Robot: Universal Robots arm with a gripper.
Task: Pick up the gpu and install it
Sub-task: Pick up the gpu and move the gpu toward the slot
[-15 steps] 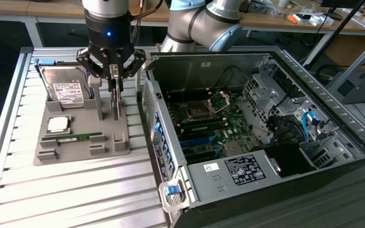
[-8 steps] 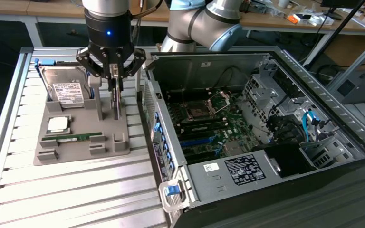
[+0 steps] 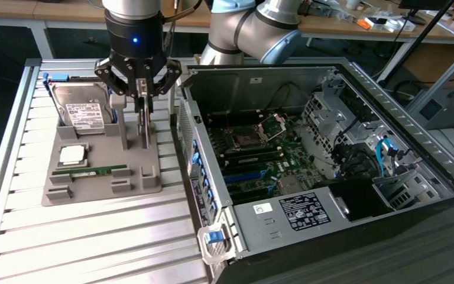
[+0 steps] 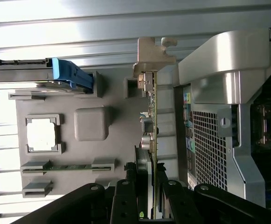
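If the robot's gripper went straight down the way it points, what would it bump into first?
The gpu, most likely. It stands on edge in the gray holder, right under the gripper and in line with it. Whether they already touch is unclear.

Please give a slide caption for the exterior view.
The gripper, jaws shut on the upright gpu in the grey tray, beside the open computer case.

Nothing legible found. White label (image 3: 83, 115) on hard drive (image 3: 73, 94) and black-and-white sticker (image 3: 304, 208) inside computer case (image 3: 250, 242) noted; print unreadable.
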